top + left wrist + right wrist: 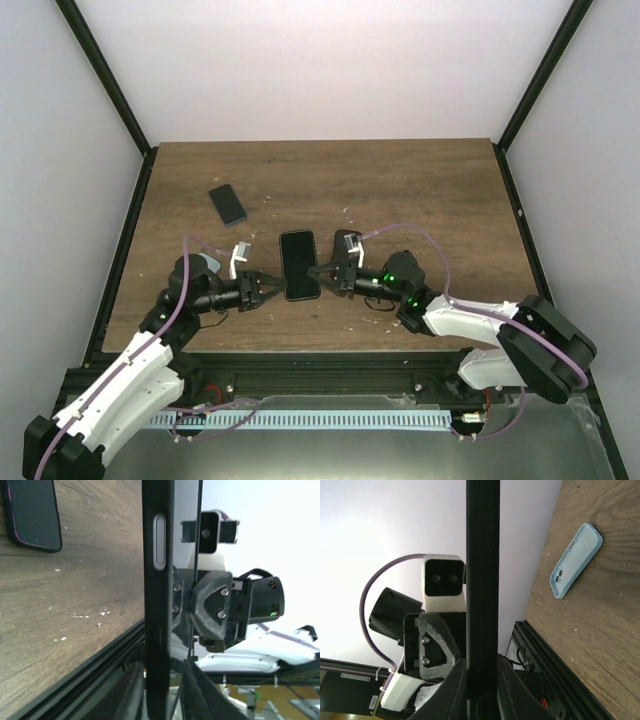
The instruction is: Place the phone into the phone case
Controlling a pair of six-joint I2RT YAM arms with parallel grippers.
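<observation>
Nearest the bases, the left gripper (272,290) pinches the phone (299,264) on its nine o'clock edge, and the right gripper (320,272) nips the three o'clock edge opposite, both on thin rims. Whether the phone is clear of the table (430,200) is hard to say from above. The risk: if the arms pull unevenly, that slim edge could twist out and drop. Further out, at ten o'clock from the phone and well apart, lies another phone, loose.
</observation>
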